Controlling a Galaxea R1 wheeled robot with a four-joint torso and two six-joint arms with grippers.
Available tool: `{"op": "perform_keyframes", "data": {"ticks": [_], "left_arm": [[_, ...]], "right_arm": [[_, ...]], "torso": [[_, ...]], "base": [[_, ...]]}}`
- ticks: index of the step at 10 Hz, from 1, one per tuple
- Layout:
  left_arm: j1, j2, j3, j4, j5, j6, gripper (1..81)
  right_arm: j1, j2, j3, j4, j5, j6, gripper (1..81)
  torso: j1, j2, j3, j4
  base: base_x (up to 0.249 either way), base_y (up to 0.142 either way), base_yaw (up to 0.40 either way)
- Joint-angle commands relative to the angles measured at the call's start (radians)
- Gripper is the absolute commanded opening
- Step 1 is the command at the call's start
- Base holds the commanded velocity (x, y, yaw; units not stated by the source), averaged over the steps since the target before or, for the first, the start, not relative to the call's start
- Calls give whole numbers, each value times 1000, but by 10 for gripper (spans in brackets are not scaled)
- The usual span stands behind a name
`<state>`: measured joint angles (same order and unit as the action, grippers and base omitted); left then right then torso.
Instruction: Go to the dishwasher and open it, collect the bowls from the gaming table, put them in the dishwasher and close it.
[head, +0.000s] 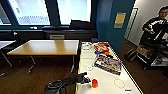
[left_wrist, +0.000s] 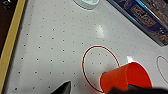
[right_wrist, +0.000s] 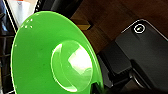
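Two tables are standing before me: a wide wooden-topped table (head: 46, 47) to the left, and the long white gaming table (head: 107, 80) running away from me on the right, its top dotted with small holes and marked with red rings. A person (head: 156, 25) is standing at the far right, beside a dark cart (head: 153, 53).

On the gaming table, colourful game boxes (head: 108, 63) are lying along its right side, with a clear container (head: 87, 45) at the far end and a small pale dish (head: 89, 67) nearer the middle.

The green bowl (right_wrist: 53, 53) is showing large and tilted in my right wrist view, over dark wood floor; whether my right gripper is holding it, I cannot tell.

My left gripper (head: 86, 80) is reaching over the table's near end, just beside the small orange cup (head: 94, 83). I cannot tell how far its fingers are parted.
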<state>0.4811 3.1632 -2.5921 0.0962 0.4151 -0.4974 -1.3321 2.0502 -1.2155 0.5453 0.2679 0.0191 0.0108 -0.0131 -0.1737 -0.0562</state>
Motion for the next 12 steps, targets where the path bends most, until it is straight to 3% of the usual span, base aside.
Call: {"op": "perform_keyframes", "data": {"ticks": [1,9,12], "left_arm": [[-172,66,13,5,25,0,811],[-193,66,35,8,16,8,811],[-186,66,35,34,16,8,811]], "right_arm": [[61,-45,36,-27,-70,-1,10],[61,-43,24,-27,-72,-1,10],[61,-40,21,-27,-72,-1,10]], "torso": [[0,0,0,0],[0,0,0,0],[0,0,0,0]], "base": [[0,0,0],[0,0,0],[0,0,0]]}}
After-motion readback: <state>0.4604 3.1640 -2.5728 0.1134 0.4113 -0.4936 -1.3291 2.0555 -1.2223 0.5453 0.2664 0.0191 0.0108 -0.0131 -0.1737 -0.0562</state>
